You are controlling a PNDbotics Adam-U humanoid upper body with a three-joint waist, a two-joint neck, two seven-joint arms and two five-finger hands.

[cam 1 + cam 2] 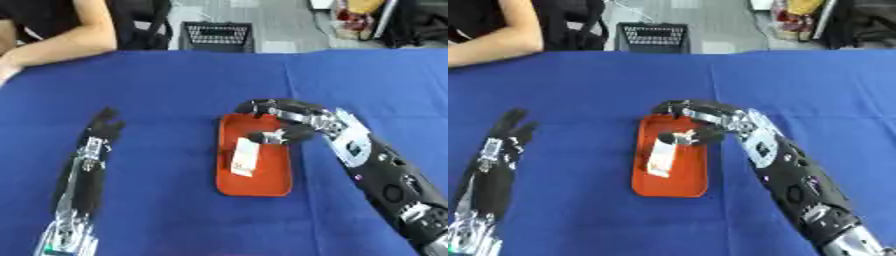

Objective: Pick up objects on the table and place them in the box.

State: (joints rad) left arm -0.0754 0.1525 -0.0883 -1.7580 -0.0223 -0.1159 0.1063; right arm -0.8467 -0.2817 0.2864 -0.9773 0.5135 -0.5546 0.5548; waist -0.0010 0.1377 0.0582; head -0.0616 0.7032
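Your right hand [293,125] arches over the far end of the orange box [262,185], fingers curled, thumb touching the top of the white packet [246,157] — already lying inside; your left hand [105,125] hovers near the tabletop's left edge, fingers straight, holding nothing.

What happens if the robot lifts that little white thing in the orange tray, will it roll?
Probably not: the white thing looks flat and boxy. It seems small and likely light beside the right hand.

Blue tablecloth [175,85], black basket [217,36] perhaps, floor beyond
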